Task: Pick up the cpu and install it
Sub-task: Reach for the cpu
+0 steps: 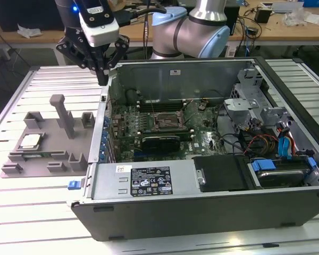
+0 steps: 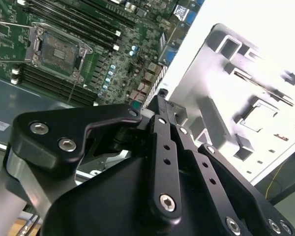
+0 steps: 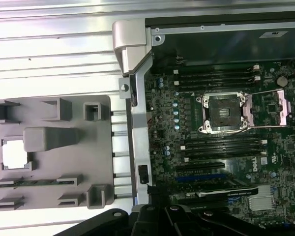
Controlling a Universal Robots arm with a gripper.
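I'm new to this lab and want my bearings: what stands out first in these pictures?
The open computer case dominates the exterior view, with the dark socket at the middle of its motherboard. On the exterior view's left, the cpu lies in a grey fixture. The gripper hangs above the case's wall nearest that fixture, holding nothing.

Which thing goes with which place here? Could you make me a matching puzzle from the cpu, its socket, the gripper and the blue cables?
Things:
1. cpu
2. socket
3. gripper
4. blue cables

Places:
A. inside the case, at the exterior view's right
B. in a recess of the grey tray, outside the case
C. in the air at the case's wall next to the tray
D. on the green board, lid swung open

Pairs: 1-B; 2-D; 3-C; 4-A
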